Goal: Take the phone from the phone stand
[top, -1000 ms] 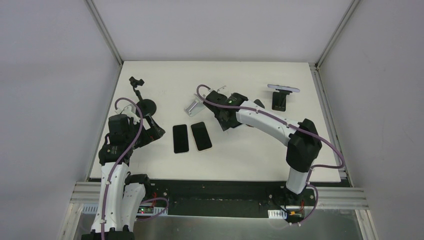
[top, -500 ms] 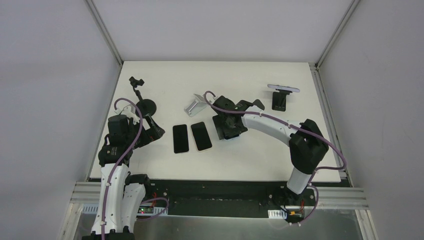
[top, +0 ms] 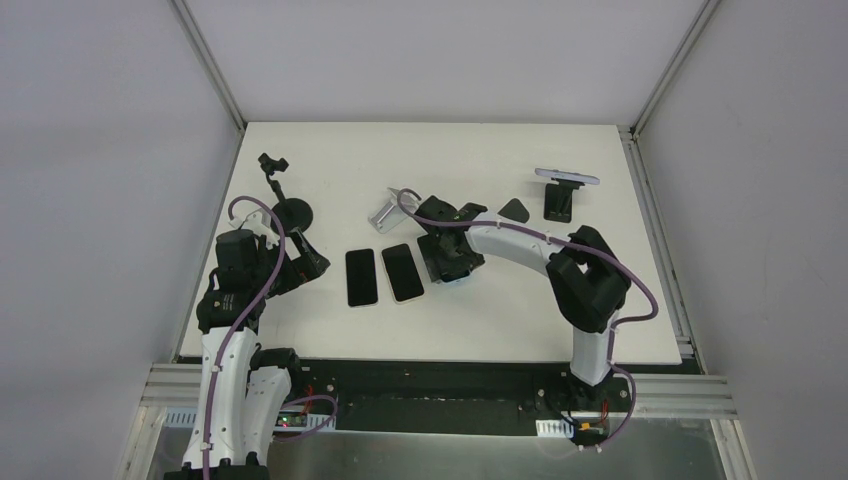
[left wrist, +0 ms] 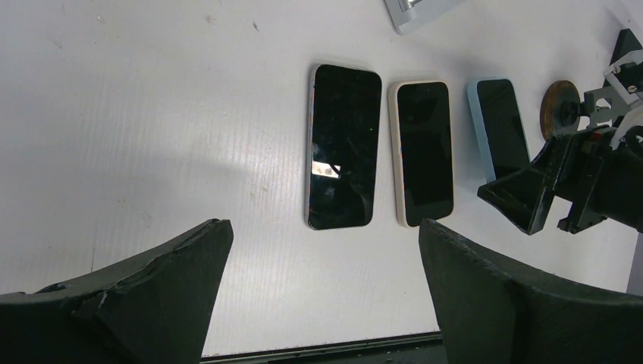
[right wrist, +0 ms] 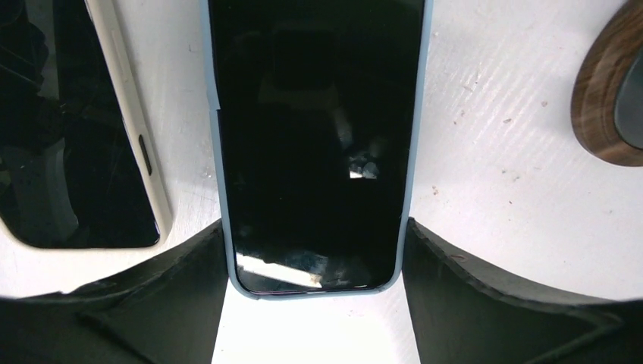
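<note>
A blue-cased phone (right wrist: 315,136) lies face up on the white table, to the right of a cream-cased phone (right wrist: 83,136). My right gripper (right wrist: 315,235) has its fingers pressed against both long edges of the blue phone's near end. From above the gripper (top: 447,262) covers that phone. The phone also shows in the left wrist view (left wrist: 499,127). A white phone (top: 567,178) sits across a black stand (top: 558,205) at the back right. My left gripper (left wrist: 326,250) is open and empty, at the table's left (top: 300,262).
Two dark phones (top: 361,277) (top: 402,272) lie side by side mid-table. A silver stand (top: 384,213), a black gooseneck holder (top: 285,205) and a black wedge stand (top: 513,210) stand behind them. A round wooden base (right wrist: 610,98) is right of the blue phone.
My right arm has swung toward the near left and lowered the blue phone beside the two dark phones. The left arm has not moved.
</note>
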{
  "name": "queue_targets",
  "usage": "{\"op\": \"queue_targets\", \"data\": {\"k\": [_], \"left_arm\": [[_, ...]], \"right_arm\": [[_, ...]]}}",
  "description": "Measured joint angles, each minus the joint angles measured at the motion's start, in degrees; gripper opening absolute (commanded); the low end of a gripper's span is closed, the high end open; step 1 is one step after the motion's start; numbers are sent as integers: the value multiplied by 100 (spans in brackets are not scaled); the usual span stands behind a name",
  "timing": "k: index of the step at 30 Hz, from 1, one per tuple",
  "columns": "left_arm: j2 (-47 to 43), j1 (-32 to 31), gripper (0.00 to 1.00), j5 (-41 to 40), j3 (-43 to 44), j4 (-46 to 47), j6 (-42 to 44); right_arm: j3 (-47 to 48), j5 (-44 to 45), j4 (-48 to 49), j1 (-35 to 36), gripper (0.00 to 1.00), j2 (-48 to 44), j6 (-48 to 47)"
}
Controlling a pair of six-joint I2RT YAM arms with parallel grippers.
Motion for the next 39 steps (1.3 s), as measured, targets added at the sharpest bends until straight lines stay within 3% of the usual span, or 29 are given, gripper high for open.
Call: {"op": "queue_targets", "data": {"k": [17,30,32,35,39], "left_arm": [[2,0,100,0,0,0,0],[13,0,100,0,0,0,-2],[17,0,100,2,0,0,-2],[17,0,100,2,0,0,0],[22,0,100,2,0,0,0]], "right_arm": [[358,11,7,42,1,439,-20],[295,-13,59,144,17,518,2],[286,-13,59,173,22,520,4],[260,-13,76,205,40,520,7],[232,-17,103,221,56,518,44]]}}
